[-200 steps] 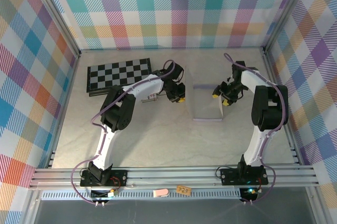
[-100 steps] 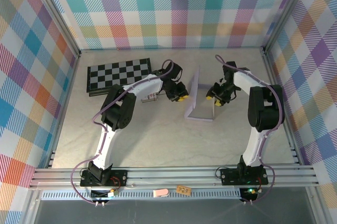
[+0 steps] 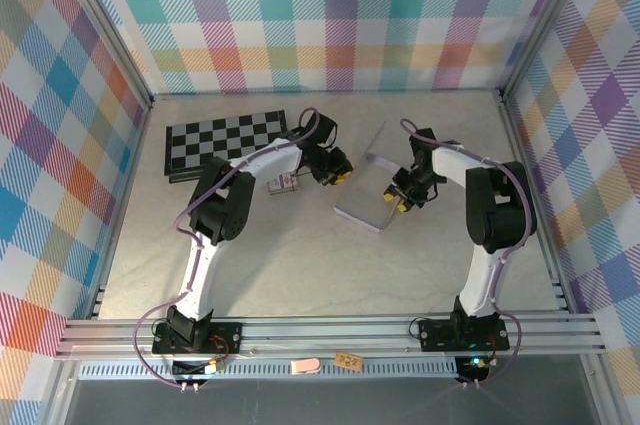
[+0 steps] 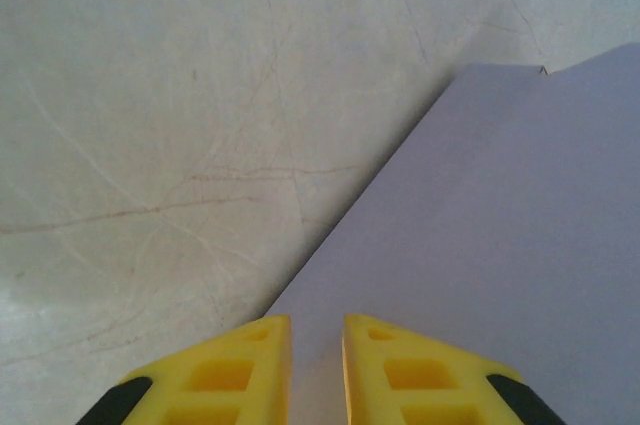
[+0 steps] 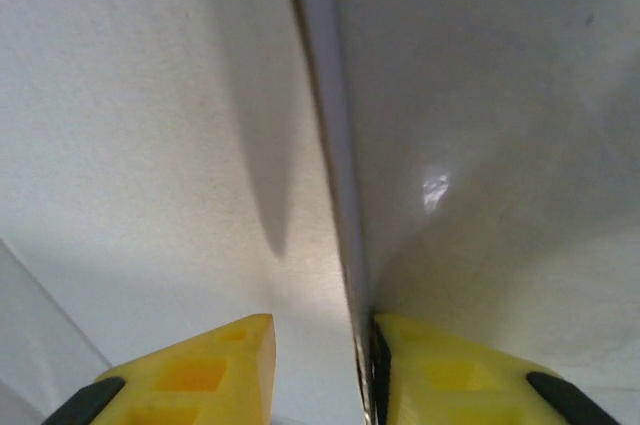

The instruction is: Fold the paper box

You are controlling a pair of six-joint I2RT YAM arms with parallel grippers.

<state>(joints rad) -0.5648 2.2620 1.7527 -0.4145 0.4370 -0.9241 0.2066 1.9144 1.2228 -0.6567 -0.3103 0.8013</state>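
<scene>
Paper box (image 3: 357,217): lavender card at the middle of the table (image 3: 280,265), partly raised, between both pincers. Left pincer (image 4: 317,337): jaws a narrow slit apart, gripping nothing, over the card's edge. Right pincer (image 5: 320,337): open, straddling the card's upright edge, which touches one finger. Checkerboard (image 3: 225,137): rear left, well apart.

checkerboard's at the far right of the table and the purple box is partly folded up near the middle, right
Not quite. The checkerboard lies at the far left of the table, not the far right, as the top view shows. The box is partly folded up near the middle, as you say.
</scene>
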